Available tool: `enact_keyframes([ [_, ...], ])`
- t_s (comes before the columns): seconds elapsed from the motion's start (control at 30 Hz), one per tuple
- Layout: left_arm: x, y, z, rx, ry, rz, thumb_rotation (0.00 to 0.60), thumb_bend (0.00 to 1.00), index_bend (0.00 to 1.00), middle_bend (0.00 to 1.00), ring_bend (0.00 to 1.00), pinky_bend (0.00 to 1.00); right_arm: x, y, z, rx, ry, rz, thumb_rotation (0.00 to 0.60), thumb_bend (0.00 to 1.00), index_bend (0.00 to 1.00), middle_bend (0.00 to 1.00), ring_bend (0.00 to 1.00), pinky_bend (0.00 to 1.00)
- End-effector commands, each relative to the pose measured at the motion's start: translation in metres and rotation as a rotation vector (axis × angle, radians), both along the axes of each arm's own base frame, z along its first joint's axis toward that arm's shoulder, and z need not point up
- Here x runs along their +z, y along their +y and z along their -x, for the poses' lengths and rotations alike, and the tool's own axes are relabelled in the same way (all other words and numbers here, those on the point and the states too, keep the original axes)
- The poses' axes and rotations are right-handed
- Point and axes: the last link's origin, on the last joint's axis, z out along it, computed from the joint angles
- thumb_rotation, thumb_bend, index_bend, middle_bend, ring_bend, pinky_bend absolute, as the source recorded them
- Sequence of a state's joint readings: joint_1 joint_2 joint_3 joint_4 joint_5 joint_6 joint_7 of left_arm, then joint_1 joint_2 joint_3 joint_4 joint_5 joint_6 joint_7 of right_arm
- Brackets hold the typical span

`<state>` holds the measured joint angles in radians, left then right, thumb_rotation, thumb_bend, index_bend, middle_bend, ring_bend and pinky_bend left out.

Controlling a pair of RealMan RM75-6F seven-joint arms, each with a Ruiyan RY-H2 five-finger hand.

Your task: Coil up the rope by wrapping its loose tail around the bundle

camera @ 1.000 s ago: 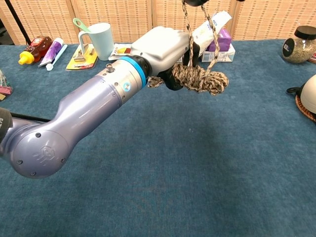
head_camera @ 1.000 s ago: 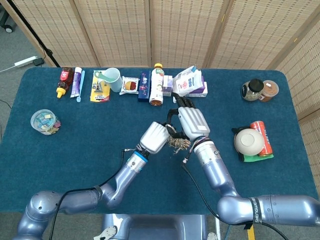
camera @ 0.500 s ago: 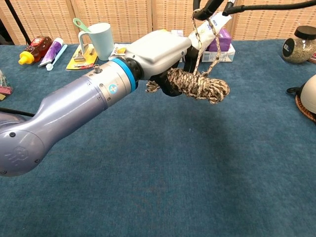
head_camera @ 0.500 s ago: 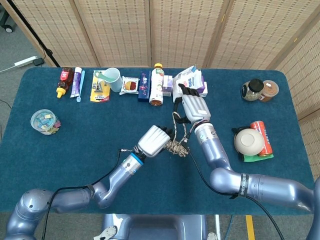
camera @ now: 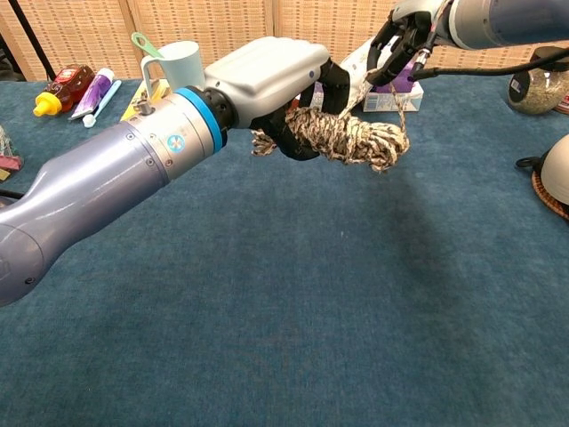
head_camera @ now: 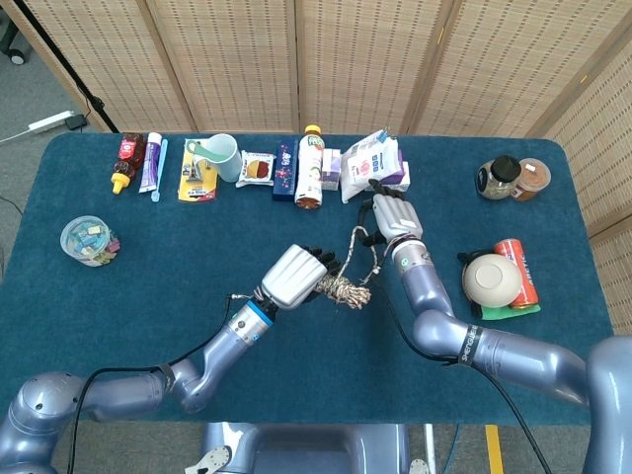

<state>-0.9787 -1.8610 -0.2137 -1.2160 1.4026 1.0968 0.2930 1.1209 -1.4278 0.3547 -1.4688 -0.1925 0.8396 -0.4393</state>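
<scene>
Mid-wrap: the left robot hand point(camera: 271, 76) grips the rope bundle point(camera: 347, 140) aloft over the bench point(camera: 293, 320), while the right robot hand point(camera: 411, 28) pinches the loose tail point(camera: 404, 105) taut beyond it. Next move, I reckon, calls for carrying that tail round the bundle without slackening.

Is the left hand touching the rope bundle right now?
Touching. The chest view shows the left hand with dark fingers wrapped around the rope bundle, holding it above the table.

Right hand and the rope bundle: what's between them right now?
Only the loose tail, running from the right hand down to the rope bundle held by the left hand; chest view shows it.
</scene>
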Motion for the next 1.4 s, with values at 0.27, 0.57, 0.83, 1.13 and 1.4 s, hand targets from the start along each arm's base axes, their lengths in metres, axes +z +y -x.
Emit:
enact_keyframes([
  [0.27,0.007,0.003,-0.009,0.055,-0.073,0.003,0.6,0.6,0.55,0.49,0.51,0.7,-0.017,0.021,0.019,0.001,0.032,-0.085,0.6,0.6,0.73,0.0,0.0,0.0],
  [0.57,0.009,0.002,-0.014,0.081,-0.091,-0.033,0.6,0.6,0.55,0.49,0.51,0.7,-0.026,0.047,0.033,-0.001,0.018,-0.148,0.6,0.6,0.73,0.0,0.0,0.0],
  [0.83,0.007,0.004,-0.015,0.1,-0.068,-0.062,0.6,0.6,0.55,0.49,0.51,0.7,-0.025,0.091,0.036,0.046,-0.068,-0.203,0.6,0.6,0.59,0.0,0.0,0.0],
  [1.13,0.02,-0.011,-0.016,0.083,-0.088,-0.069,0.6,0.6,0.55,0.49,0.51,0.7,-0.01,0.104,0.049,0.145,-0.046,-0.103,0.6,0.0,0.0,0.0,0.0,0.0],
  [1.4,0.044,-0.024,-0.015,0.075,-0.121,-0.087,0.6,0.6,0.55,0.49,0.51,0.7,0.017,0.116,0.056,0.155,-0.025,-0.01,0.6,0.0,0.0,0.0,0.0,0.0],
])
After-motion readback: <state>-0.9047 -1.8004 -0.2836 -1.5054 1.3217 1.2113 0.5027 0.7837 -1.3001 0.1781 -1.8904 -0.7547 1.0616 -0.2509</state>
